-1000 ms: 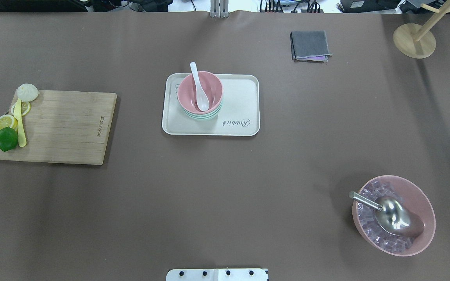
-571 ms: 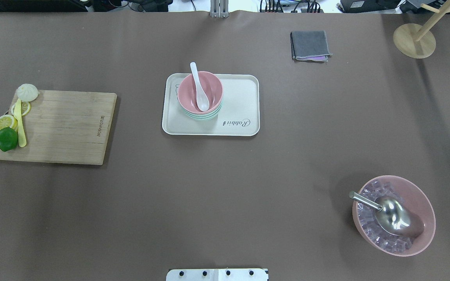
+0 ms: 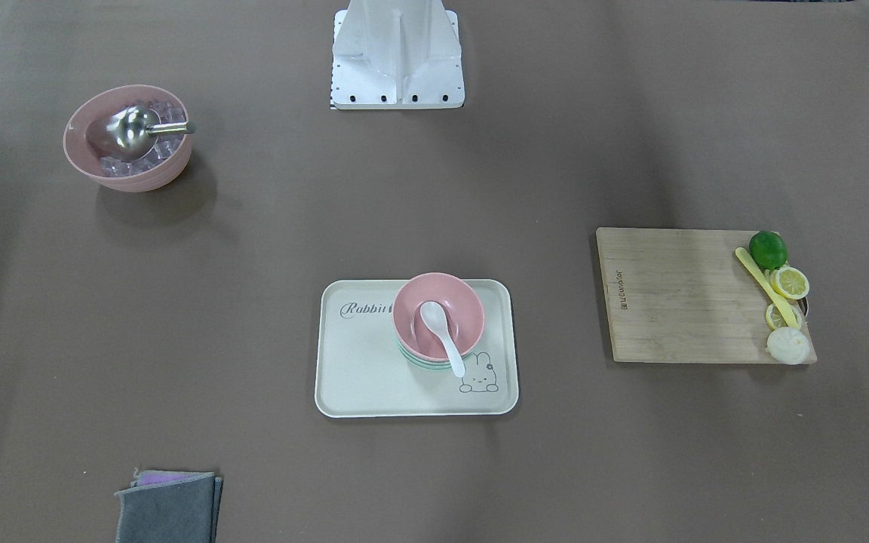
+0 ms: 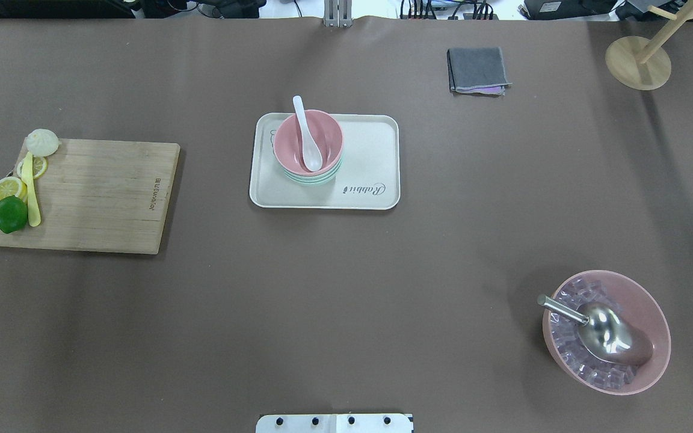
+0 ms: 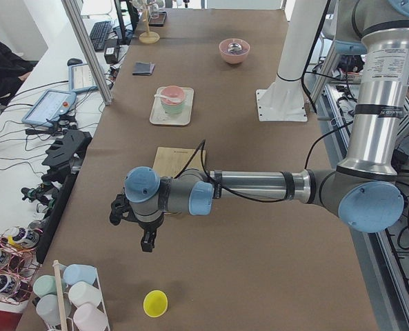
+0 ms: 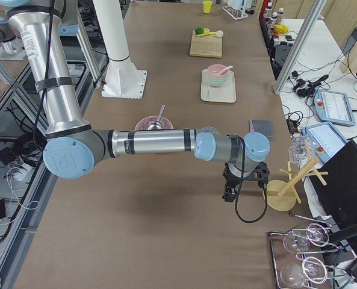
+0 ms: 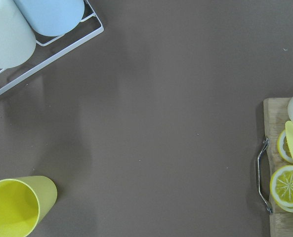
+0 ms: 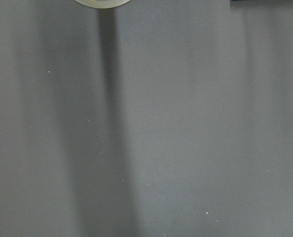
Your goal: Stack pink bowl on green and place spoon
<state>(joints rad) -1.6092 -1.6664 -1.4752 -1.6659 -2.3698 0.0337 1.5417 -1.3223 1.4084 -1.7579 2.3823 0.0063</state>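
Observation:
The pink bowl (image 4: 322, 135) sits nested on the green bowl (image 4: 314, 180), of which only the rim shows, on the left half of a cream tray (image 4: 370, 156). A white spoon (image 4: 306, 135) lies in the pink bowl, handle over the far rim. The stack also shows in the front view: pink bowl (image 3: 457, 298), spoon (image 3: 440, 326). My left gripper (image 5: 147, 241) hangs over the table's left end, far from the tray. My right gripper (image 6: 232, 192) hangs over the right end. Each shows in a side view only, so I cannot tell whether it is open or shut.
A wooden cutting board (image 4: 100, 195) with lime, lemon slices and a bun lies left. A large pink bowl of ice cubes (image 4: 608, 334) with a metal scoop stands front right. A grey cloth (image 4: 477, 70) and a wooden stand (image 4: 638, 60) are at the back. A yellow cup (image 7: 18, 205) and a cup rack (image 7: 32, 29) are under the left wrist.

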